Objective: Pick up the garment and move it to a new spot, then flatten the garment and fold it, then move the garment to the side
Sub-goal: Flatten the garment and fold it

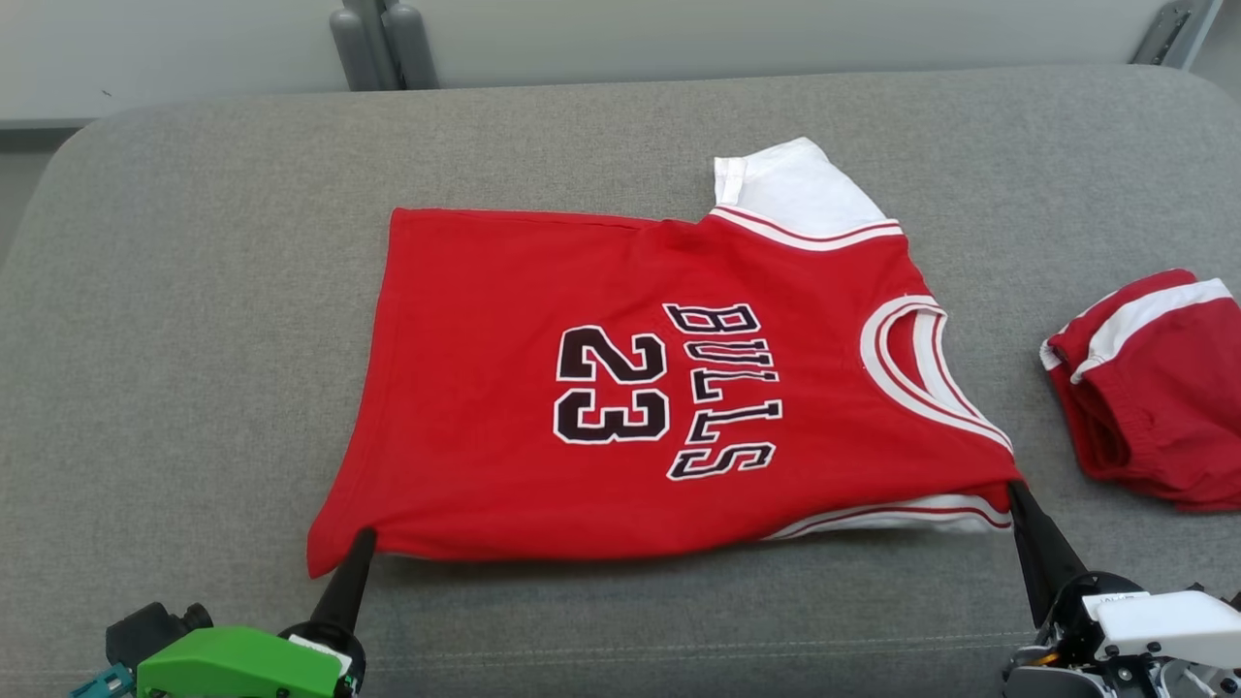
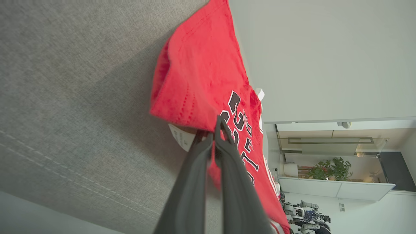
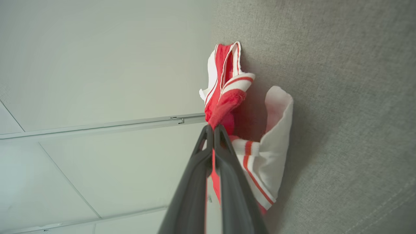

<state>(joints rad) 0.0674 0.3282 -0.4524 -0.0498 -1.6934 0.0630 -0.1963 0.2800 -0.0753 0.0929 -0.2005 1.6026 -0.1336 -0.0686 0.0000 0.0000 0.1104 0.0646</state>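
A gray cloth-covered top (image 1: 194, 291) fills the head view, with a red Bulls jersey (image 1: 485, 320) spread out in the middle of it.
The jersey lies sideways, so the number 23 and the word BULLS run down the picture. Its hem is on the left and its white-edged neck hole is on the right, and a white sleeve pokes out at the upper right. At the lower left, the left gripper (image 1: 361, 541) has its two dark fingers pinched tight together on the hem corner, and a white tag (image 2: 182, 138) hangs just beside them. At the lower right, the right gripper (image 1: 1016, 494) is pinched tight the same way on the red shoulder edge by the striped trim. The edge of the jersey nearest the bottom of the picture casts a dark shadow on the cloth. A second red and white garment (image 1: 1154, 407) sits bunched at the right edge, apart from the jersey.
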